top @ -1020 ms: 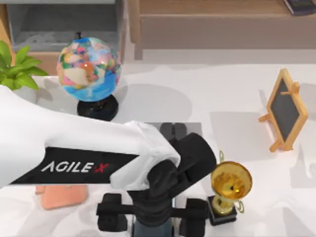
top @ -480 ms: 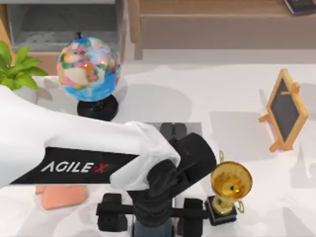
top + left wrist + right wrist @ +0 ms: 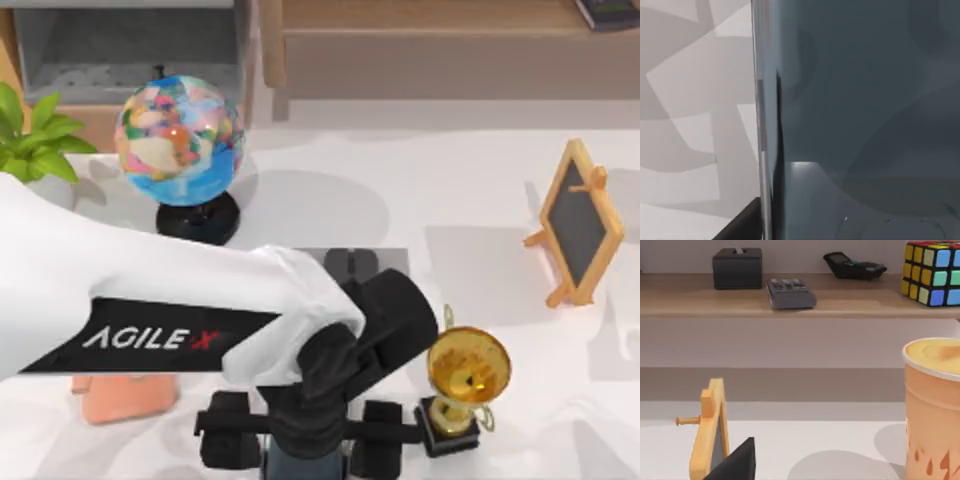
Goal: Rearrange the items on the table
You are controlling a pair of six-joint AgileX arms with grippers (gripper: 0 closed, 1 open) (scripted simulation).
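My left arm reaches across the white table (image 3: 450,200) to its front edge. The left gripper (image 3: 305,442) hangs over the slate-grey smartphone (image 3: 303,466), with a dark finger pressed against each long side. In the left wrist view the smartphone (image 3: 860,115) lies very close, and one fingertip (image 3: 742,225) sits against its edge. The dark oval mouse (image 3: 350,263) rests on a small grey pad (image 3: 395,260) just behind the arm, partly hidden by it. A dark part of my right gripper (image 3: 735,462) shows in the right wrist view, parked off to the side.
A globe (image 3: 180,140) stands at the back left beside a plant (image 3: 35,135). A gold trophy (image 3: 468,372) stands close to the right of the left gripper. A small chalkboard easel (image 3: 580,222) is at the right, a peach-coloured object (image 3: 125,398) lies under the arm, and a paper cup (image 3: 932,410) stands near the right gripper.
The left gripper's fingers have drawn inward onto the smartphone's sides. The arm, the mouse and the other objects have stayed put.
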